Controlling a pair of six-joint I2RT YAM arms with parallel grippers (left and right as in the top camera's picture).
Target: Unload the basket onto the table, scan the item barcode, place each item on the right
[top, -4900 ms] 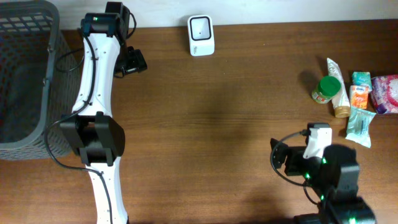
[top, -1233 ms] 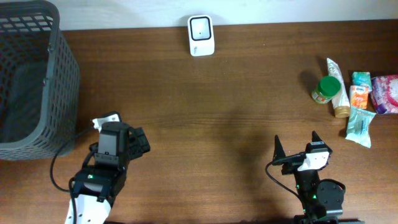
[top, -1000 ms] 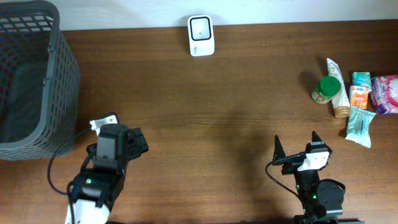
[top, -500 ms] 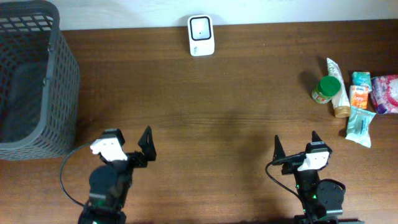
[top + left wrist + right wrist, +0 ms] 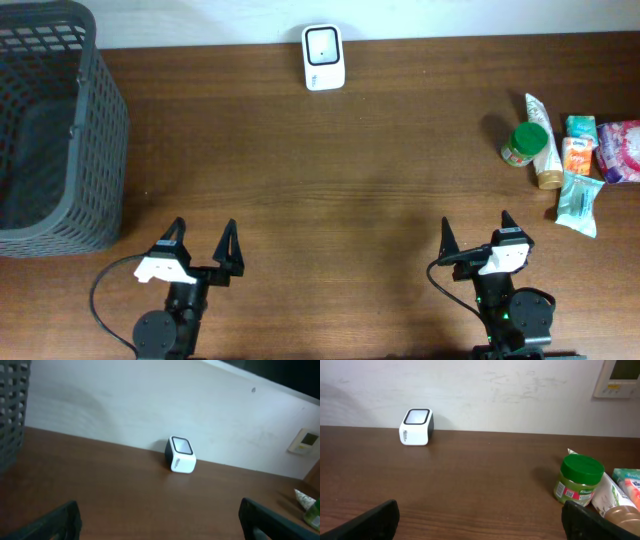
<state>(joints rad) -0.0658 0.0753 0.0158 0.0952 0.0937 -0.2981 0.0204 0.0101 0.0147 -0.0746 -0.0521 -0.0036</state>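
At lower left of the overhead frame, left gripper (image 5: 204, 238) with jaws spread wide, holding nothing. At lower right, right gripper (image 5: 475, 232) equally wide and empty. At top centre, white scanner (image 5: 323, 57) against the wall. At right edge, green-lidded jar (image 5: 523, 143), tube (image 5: 548, 162) and packets (image 5: 580, 198), well apart from both grippers.

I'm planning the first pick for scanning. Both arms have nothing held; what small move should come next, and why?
Probably reach the right arm forward and right toward the green-lidded jar: its jaws stand open and empty, the items lie on its side of the table, and the jar stands upright at the group's left edge, the most exposed.
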